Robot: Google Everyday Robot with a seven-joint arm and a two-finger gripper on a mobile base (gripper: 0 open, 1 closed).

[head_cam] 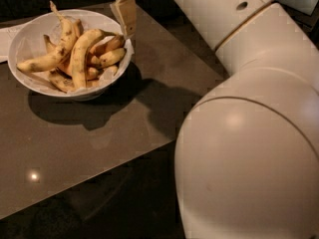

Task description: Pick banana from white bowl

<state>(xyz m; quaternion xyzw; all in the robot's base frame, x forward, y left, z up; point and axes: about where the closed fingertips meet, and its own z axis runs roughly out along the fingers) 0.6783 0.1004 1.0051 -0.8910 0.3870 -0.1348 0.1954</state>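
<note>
The white bowl (30,39) stands at the back left of the dark table and holds several bananas. The banana (79,56), long, curved and pale yellow, lies across the middle of the pile. A slimmer spotted banana (65,30) with a long stem lies behind it. Short stubby ones (110,57) lie at the right side. My gripper (109,11) hangs from the top edge above the bowl's right rim. It is open and empty. Its right finger (124,14) points down just beside the rim, and the left one is mostly cut off by the frame.
My large white arm (249,133) fills the right half of the view and casts a shadow on the table (99,143). A white sheet (6,36) lies at the far left edge. The table's front edge runs diagonally, with dark floor below it.
</note>
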